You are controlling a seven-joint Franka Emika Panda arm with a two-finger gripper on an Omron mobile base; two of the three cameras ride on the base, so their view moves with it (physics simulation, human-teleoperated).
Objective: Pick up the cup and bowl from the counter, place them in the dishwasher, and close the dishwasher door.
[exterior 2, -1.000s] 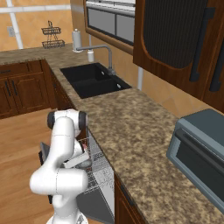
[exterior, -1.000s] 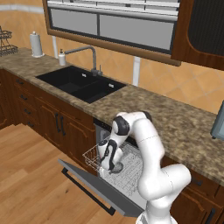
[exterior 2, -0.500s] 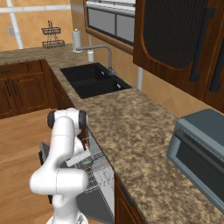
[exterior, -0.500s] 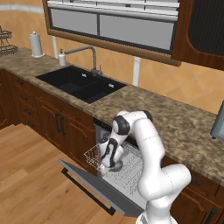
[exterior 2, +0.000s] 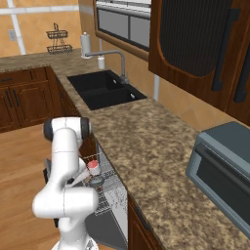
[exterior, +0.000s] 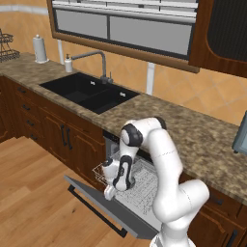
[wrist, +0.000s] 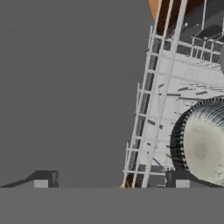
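Two dishes, the cup and the bowl, sit in the pulled-out wire rack of the dishwasher, so the picking-up part of the task looks done and closing the door is what remains.

From the left base camera, the white arm bends down from the lower right, and its gripper (exterior: 109, 192) hangs over the front left corner of the rack (exterior: 140, 181). The dishwasher door (exterior: 108, 210) lies folded down flat beneath the rack, its long black handle at the outer edge. The counter (exterior: 193, 130) runs above, with the black sink (exterior: 89, 91) further left.

From the right base camera, the cup (exterior 2: 93, 167) stands upright near the rack's front edge, white outside with a red-pink inside. The bowl (exterior 2: 96, 181) sits just beside it, low, round and dark grey. Both are close against the arm's wrist.

From the hand camera, the two dark fingertips stand wide apart at the bottom corners, holding nothing. The bowl (wrist: 199, 146) lies at the right, just above the right fingertip, dark ribbed wall, pale speckled inside, resting on white rack wires. It appears freshly let go. The grey door panel spreads across the left.
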